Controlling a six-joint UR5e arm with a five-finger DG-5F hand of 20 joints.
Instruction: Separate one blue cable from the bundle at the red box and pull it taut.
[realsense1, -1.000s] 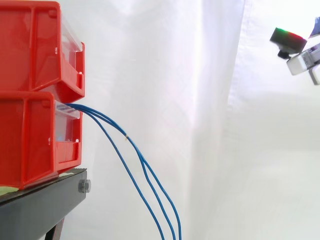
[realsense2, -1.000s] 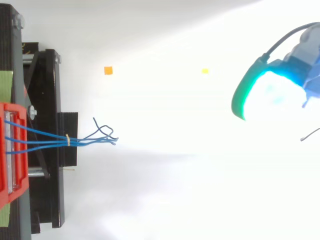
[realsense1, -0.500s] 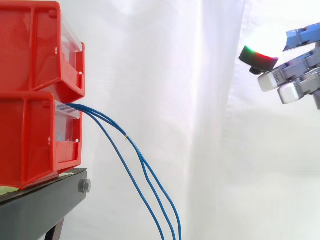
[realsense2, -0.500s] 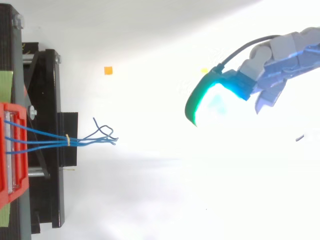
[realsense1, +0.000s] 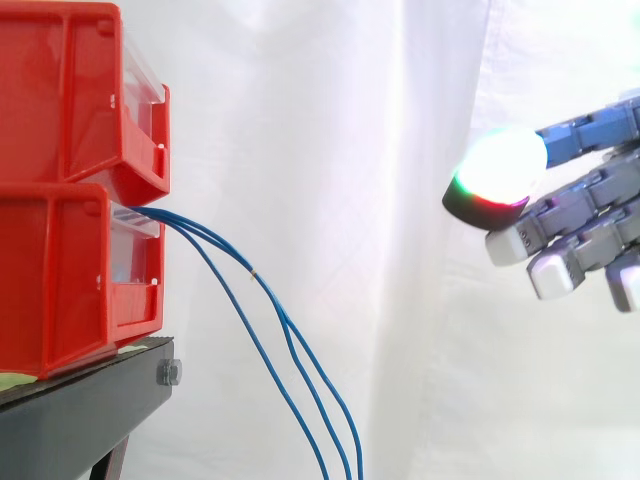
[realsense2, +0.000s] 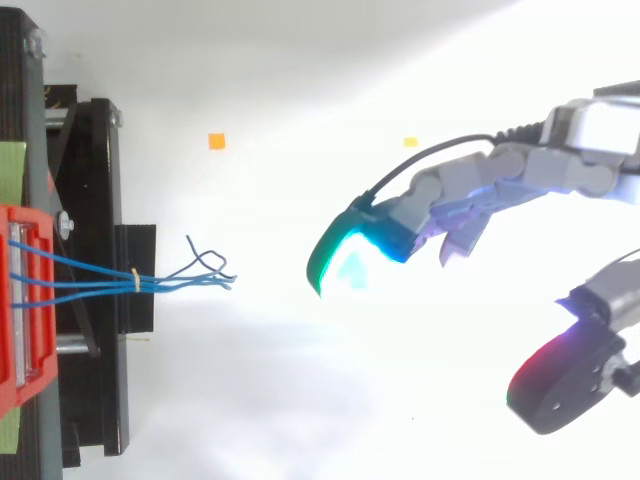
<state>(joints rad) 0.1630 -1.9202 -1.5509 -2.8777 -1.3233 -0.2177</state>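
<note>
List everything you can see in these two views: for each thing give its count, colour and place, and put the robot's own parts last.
Red bins: two, red, stacked at the left on the stand.
Stand: one, black, under the bins.
Blue cables: three strands in the side view, blue, coming out of the lower bin and hanging down to the right.
Tie: one, yellowish, round the cables near the bin.
Orange square: one, on the white floor beyond the cables.
Yellow square: one, on the floor further right.
Curtain: one, white, behind everything.
Hand: one, grey, open, at the right, apart from the cables; glowing fingertip pads, cyan-green and red.
</note>
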